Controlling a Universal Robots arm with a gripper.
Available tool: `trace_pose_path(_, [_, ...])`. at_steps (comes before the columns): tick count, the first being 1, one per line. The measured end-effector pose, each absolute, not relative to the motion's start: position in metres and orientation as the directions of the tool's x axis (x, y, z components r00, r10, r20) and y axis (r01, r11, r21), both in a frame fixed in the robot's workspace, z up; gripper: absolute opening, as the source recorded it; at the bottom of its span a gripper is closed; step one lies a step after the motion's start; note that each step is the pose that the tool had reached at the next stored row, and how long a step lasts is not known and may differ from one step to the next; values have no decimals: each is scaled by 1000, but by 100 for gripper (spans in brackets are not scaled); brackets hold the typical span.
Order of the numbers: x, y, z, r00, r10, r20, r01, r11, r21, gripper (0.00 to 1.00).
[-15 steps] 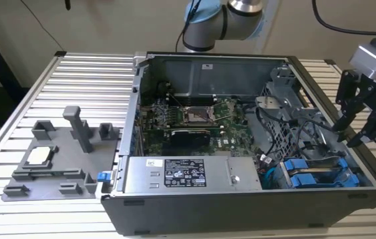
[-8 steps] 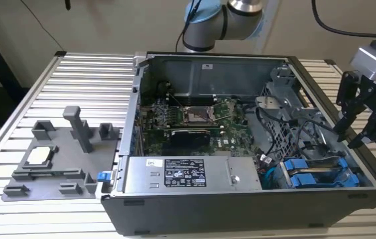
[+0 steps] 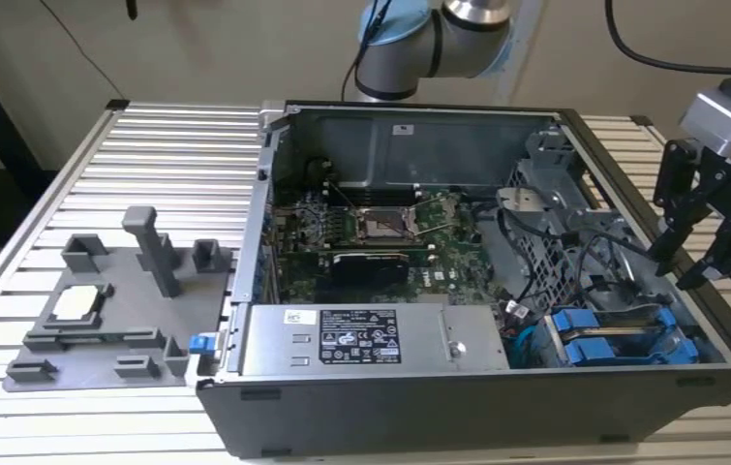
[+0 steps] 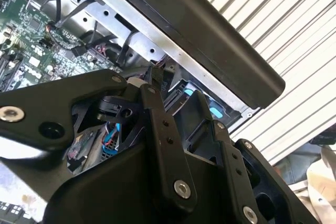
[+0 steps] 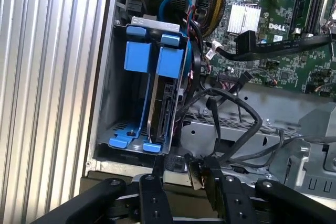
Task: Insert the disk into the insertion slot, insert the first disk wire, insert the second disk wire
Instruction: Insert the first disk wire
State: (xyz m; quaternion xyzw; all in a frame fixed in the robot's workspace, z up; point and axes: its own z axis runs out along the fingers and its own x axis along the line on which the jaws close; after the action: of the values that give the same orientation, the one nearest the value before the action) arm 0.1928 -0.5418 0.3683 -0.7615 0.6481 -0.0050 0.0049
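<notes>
First wrist view, disk edge-on in bay, hand cropped

- Case lid off: open way in from above.
- Black cables loop just beside the disk, crowding that side.
- Second blue carrier and the case wall hem in the disk's other side.

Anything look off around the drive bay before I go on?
Nothing damaged or spilled. The disk sits straight in its bay. Loose black cables sprawl over the metal cage beside it, near the pincer.
</notes>
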Motion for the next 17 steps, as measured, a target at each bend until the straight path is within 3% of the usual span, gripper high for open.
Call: trace_pose_path(17, [194, -542, 368, 160, -987, 7, -987, -160, 7, 43])
